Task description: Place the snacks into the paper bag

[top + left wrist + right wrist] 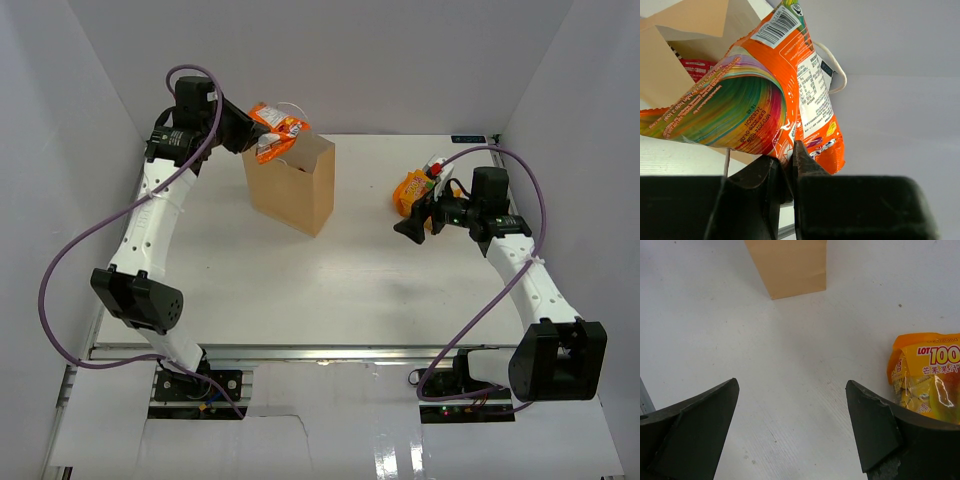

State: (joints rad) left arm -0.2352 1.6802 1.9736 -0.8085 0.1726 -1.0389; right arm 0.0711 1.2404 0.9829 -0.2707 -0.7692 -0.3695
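My left gripper (243, 127) is shut on the orange-white packet (277, 131) and holds it over the open top of the tan paper bag (296, 190). In the left wrist view the packet (765, 95) fills the frame above my gripper (788, 161), with the bag's mouth (685, 30) and a red packet (697, 67) inside behind it. My right gripper (413, 226) is open and empty well above the table, beside the orange-yellow pouch (412, 189). The pouch also shows in the right wrist view (927, 382), right of my gripper (792, 385).
A small red-and-white part of my right gripper shows by the pouch at the back right. White walls close in the table on three sides. The bag's base shows at the top of the right wrist view (787, 265).
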